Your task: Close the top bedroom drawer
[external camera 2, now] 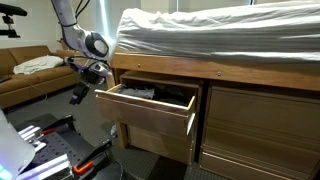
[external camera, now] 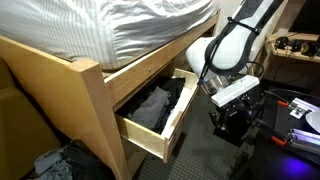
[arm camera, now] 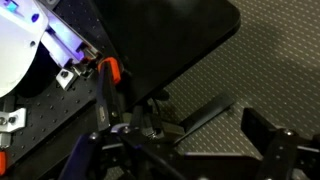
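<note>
drawer (external camera 2: 150, 118) pulled wide open mid-frame under the bed (external camera 2: 220, 35), claw (arm camera: 238, 115) spread and empty.
it's a big wooden box with clothes (external camera: 150, 108) inside, so i'd expect some weight and a stiff slide. there's no handle, so push flat on the middle of the front panel. both exterior views show it, but your wrist view only shows carpet (arm camera: 270, 60) and the robot's own table and mount.

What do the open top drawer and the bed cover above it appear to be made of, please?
The top drawer: pale honey wood by its warm, even tone, with a smooth finish; solid or veneer cannot be told. The bed cover: soft white fabric, judging by its folds and wrinkles; the fibre cannot be told.
</note>
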`<state>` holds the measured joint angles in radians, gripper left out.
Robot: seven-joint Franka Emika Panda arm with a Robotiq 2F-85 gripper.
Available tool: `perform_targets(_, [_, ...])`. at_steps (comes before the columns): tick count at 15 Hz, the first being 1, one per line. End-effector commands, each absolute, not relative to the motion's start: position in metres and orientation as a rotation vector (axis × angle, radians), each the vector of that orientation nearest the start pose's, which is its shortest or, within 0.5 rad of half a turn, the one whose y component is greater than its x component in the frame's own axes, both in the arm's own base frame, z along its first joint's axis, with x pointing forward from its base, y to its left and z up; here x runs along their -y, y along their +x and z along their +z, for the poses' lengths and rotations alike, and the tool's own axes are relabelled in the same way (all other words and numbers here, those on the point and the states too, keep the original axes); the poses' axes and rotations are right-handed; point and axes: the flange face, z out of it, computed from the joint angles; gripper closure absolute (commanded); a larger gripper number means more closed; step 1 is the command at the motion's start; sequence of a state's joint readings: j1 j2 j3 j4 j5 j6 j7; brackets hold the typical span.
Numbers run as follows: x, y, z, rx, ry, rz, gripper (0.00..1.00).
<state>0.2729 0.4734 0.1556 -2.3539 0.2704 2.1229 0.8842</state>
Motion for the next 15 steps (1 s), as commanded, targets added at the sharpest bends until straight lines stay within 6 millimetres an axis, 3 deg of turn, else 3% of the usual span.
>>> perform_targets(1, [-0.173, 0.308, 0.097, -1.217, -3.039, 0.931, 0.0])
perform_targets(5, [-0.144, 0.225, 0.083, -1.442, -3.027, 0.793, 0.0])
perform_targets(7, [-0.141, 0.211, 0.093, -1.526, -2.977, 0.637, 0.0])
perform_targets(8, [-0.174, 0.249, 0.075, -1.548, -2.947, 0.601, 0.0])
perform_targets(15, [-0.177, 0.244, 0.074, -1.778, -2.841, 0.507, 0.0])
